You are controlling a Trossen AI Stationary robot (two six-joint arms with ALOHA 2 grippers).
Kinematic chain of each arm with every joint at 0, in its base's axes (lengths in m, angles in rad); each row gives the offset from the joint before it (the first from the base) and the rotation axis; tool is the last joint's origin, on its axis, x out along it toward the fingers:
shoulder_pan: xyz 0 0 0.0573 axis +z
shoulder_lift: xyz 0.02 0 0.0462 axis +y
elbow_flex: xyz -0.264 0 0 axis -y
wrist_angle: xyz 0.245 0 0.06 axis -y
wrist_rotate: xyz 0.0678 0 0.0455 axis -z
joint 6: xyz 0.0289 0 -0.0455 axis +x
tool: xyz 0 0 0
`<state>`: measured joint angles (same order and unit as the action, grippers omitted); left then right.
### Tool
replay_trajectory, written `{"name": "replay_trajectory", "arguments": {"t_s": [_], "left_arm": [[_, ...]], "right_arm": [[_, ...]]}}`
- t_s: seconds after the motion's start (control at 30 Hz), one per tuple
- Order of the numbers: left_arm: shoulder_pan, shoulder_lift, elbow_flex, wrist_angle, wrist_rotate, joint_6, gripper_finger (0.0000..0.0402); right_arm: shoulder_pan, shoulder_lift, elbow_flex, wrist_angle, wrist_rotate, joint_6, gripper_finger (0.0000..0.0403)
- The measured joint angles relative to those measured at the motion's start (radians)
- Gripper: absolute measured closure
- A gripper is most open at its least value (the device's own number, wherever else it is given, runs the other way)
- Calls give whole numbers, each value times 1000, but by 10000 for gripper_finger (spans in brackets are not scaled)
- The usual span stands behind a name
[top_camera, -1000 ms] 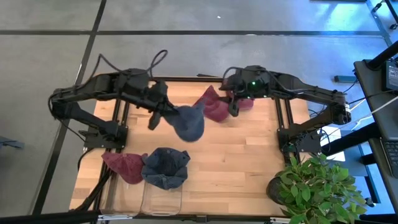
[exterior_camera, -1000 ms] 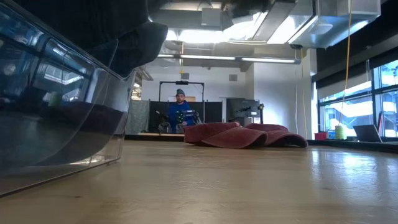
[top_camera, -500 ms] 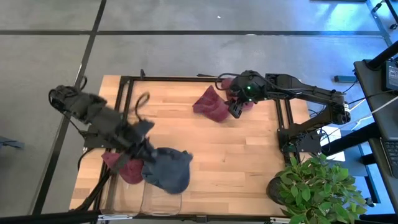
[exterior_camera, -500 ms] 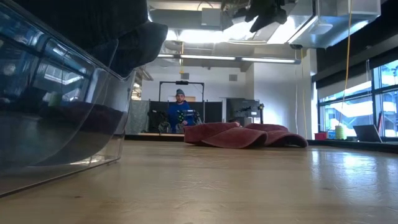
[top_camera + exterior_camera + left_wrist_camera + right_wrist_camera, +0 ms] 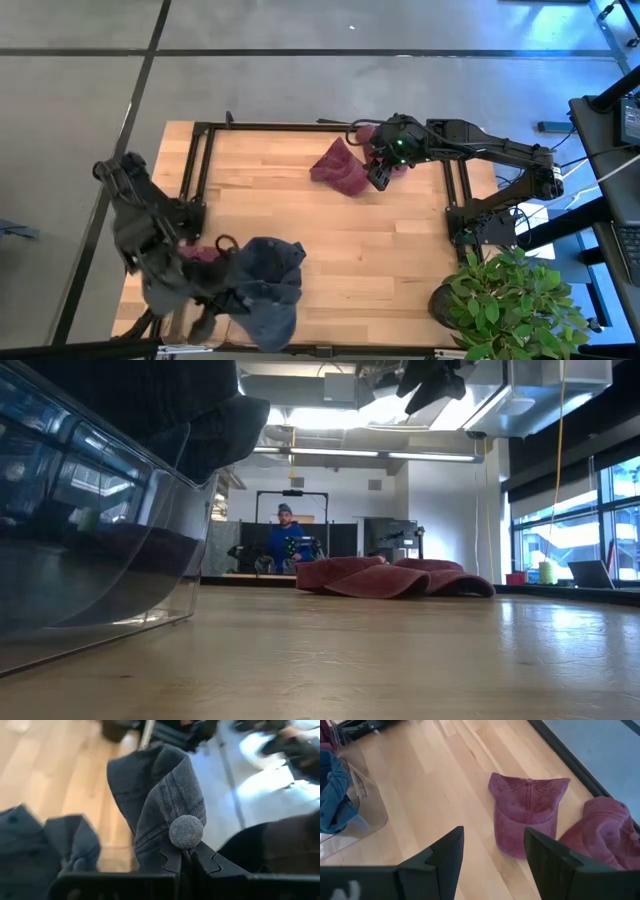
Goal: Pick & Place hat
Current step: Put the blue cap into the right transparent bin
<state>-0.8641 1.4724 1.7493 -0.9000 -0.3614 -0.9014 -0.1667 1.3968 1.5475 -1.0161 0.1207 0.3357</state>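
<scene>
My left pincer (image 5: 182, 857) is pressed together on a dark grey-blue hat (image 5: 165, 800), pinching it right at the crown button, so the cap hangs from my fingers with its fabric folded away from me. From above, that arm sits at the bench's near left corner, over the clear bin (image 5: 255, 322), where another blue hat (image 5: 268, 268) and a maroon one (image 5: 200, 258) already lie heaped. I judge the carried hat is about over the bin, so letting go should drop it in; the risk is that it catches on the rim.

My right pincer (image 5: 492, 852) is half open and empty, hovering above the far side of the bench (image 5: 400, 260). A maroon hat (image 5: 525, 812) lies flat just ahead of it, its long axis running away from me, with a second maroon hat (image 5: 607, 827) beside it. This arm is far nearer both.
</scene>
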Motion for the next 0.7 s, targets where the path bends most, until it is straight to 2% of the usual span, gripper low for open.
{"name": "replay_trajectory", "arguments": {"t_s": [0.27,0.47,0.7], "left_arm": [[-6,108,-1,-198,-16,-149,399],[-5,178,-1,-210,-66,-152,399],[-4,241,-3,-240,-39,-177,399]], "right_arm": [[35,0,-1,0,-1,4,196],[68,0,-1,0,0,5,196],[94,0,-1,-1,-1,4,196]]}}
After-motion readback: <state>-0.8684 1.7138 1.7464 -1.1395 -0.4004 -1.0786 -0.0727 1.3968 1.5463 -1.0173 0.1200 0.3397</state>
